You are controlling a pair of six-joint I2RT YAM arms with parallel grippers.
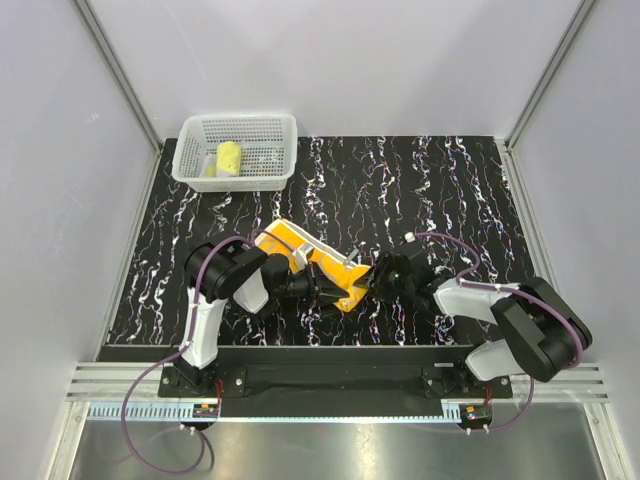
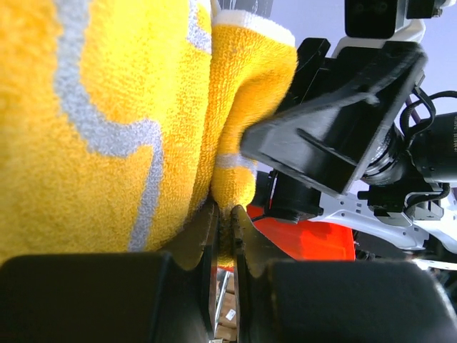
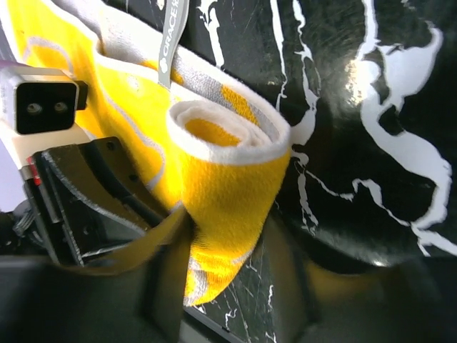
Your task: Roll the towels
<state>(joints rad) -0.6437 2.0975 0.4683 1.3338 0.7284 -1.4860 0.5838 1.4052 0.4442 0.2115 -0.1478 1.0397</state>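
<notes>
Orange towel [image 1: 310,262] near centre of surface [image 1: 420,180], partly rolled, held between both claws. Left claw [image 2: 225,214] pinched narrow on towel's edge. Right claw [image 3: 232,250] straddling rolled end, jaws partway in; gripping or not, cannot tell through blur. Step in hand: rolling this towel. Next, likely: wind roll tighter toward loose tail, edge kept taut. Far left, basket [image 1: 190,168] holding yellow towel [image 1: 229,158], already rolled.

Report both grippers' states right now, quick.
Left gripper: closed, pinching the orange towel.
Right gripper: open, jaws either side of the towel's rolled end, not clamped yet.
</notes>
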